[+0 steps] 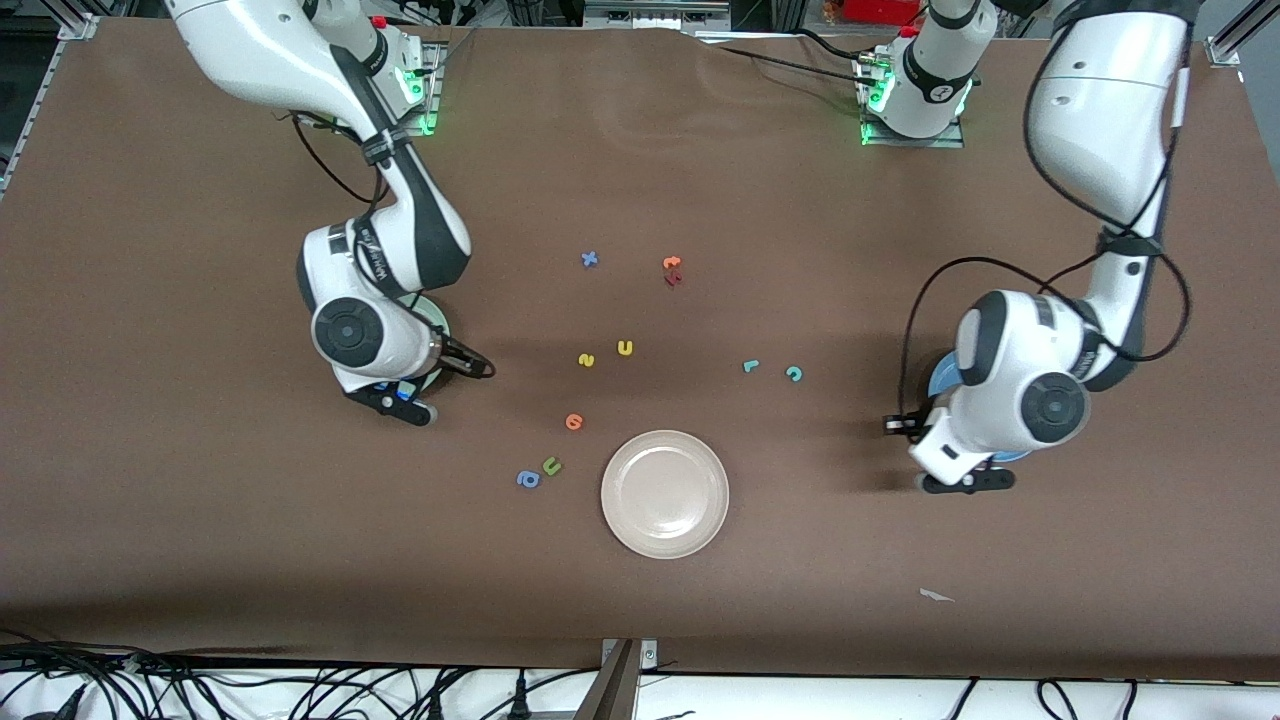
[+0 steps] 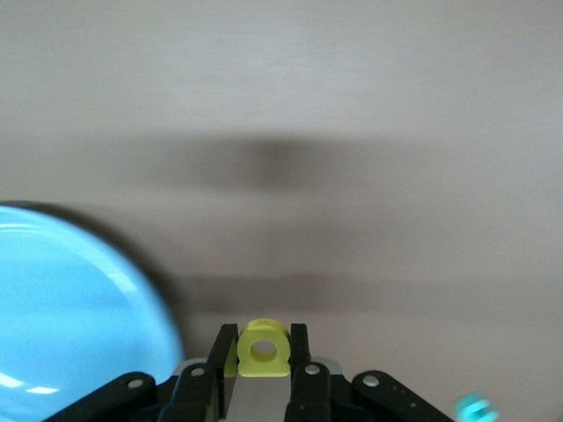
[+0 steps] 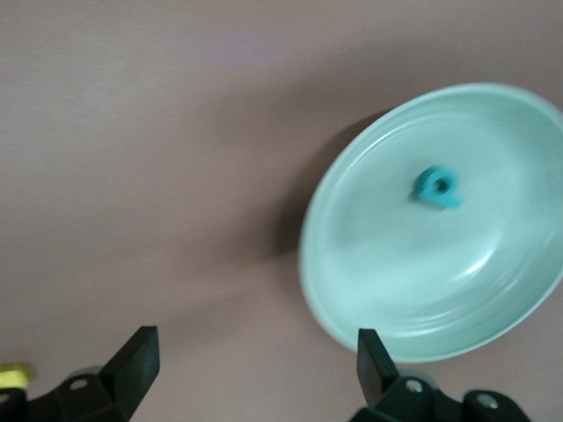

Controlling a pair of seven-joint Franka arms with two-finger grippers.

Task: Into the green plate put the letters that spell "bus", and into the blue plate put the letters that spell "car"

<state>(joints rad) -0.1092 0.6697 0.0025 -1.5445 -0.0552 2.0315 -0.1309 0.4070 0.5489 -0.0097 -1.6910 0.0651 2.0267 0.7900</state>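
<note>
My left gripper [image 2: 263,332] is shut on the yellow "a" [image 2: 262,350] and hangs beside the rim of the blue plate [image 2: 70,308], which my left arm mostly hides in the front view [image 1: 940,380]. My right gripper [image 3: 255,343] is open and holds nothing, just off the edge of the green plate [image 3: 378,290]. The teal "b" [image 3: 437,187] lies in that plate. On the table's middle lie the yellow "s" [image 1: 586,360] and yellow "u" [image 1: 625,348]. The teal "r" [image 1: 751,366] and teal "c" [image 1: 794,374] lie toward the left arm's end.
A beige-white plate [image 1: 665,493] sits nearer the front camera. Beside it lie an orange letter [image 1: 574,421], a green "u" [image 1: 551,465] and a blue "a" [image 1: 527,479]. A blue "x" [image 1: 589,259] and an orange and dark red pair [image 1: 672,270] lie nearer the bases.
</note>
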